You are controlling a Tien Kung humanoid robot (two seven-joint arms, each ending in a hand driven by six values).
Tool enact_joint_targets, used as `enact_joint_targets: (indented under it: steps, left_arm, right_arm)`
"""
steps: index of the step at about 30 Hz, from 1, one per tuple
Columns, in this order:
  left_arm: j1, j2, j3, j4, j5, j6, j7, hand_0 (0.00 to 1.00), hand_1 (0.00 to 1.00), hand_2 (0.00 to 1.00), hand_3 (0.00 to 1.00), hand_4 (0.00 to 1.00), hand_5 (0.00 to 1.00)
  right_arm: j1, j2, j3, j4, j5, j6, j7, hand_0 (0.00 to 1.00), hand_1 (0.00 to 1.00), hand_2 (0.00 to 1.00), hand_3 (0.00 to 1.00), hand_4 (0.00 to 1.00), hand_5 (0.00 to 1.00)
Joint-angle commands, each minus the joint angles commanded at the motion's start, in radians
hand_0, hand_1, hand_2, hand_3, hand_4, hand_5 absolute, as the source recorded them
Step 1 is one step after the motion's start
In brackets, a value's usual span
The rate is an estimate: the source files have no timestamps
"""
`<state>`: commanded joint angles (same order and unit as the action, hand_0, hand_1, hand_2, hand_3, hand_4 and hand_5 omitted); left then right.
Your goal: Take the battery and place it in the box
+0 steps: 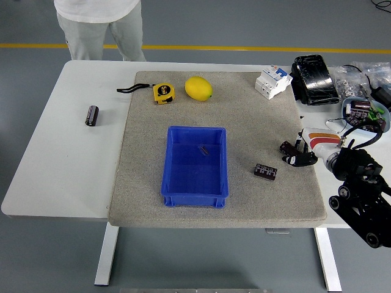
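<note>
The right arm (360,198) is black, with round joints and pale screws; its white wrist shell bears an orange-red stripe. The right hand (294,154) has black fingers. At 12 o'clock, a person (101,24) wears a white top and light grey trousers.

Yellow tape measure (162,92) beside a lemon (198,88) on the grey mat (146,159); white breaker (272,81), person (101,24) behind the tabletop (61,152)

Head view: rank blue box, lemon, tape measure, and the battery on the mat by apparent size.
1. blue box, by far the largest
2. lemon
3. tape measure, body only; close to the lemon, slightly smaller
4. battery, smallest

All lie at similar depth on the mat, so the order seems reliable.
</note>
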<state>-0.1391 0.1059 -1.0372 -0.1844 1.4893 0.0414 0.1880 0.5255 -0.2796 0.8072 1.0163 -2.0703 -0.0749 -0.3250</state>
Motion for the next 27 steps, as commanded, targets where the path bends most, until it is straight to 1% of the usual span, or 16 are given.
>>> enact_joint_targets:
  steps: [5,6,22,27]
  left_arm:
    - [-0.002,0.001,0.008,0.0,-0.008,-0.001,-0.002,0.605,0.571,0.61,0.692,0.735,0.705]
    - [-0.003,0.001,0.009,0.0,-0.008,-0.002,-0.002,0.605,0.57,0.614,0.693,0.736,0.704]
    - [-0.006,0.003,0.015,0.0,-0.013,-0.004,-0.003,0.604,0.569,0.611,0.69,0.736,0.705]
    - [-0.007,0.003,0.02,-0.001,-0.005,-0.008,-0.004,0.603,0.569,0.611,0.689,0.736,0.705]
  right_arm:
    - [0.003,0.0,0.005,-0.005,-0.006,-0.005,0.002,0.217,0.242,0.33,0.435,0.889,0.349]
    - [0.003,0.0,0.006,-0.006,-0.007,-0.005,0.002,0.217,0.234,0.323,0.431,0.893,0.319]
    - [0.003,-0.004,0.008,0.005,0.003,-0.007,0.011,0.219,0.23,0.319,0.431,0.886,0.316]
    - [0.002,0.002,0.006,-0.003,0.009,-0.009,0.014,0.224,0.23,0.321,0.435,0.876,0.303]
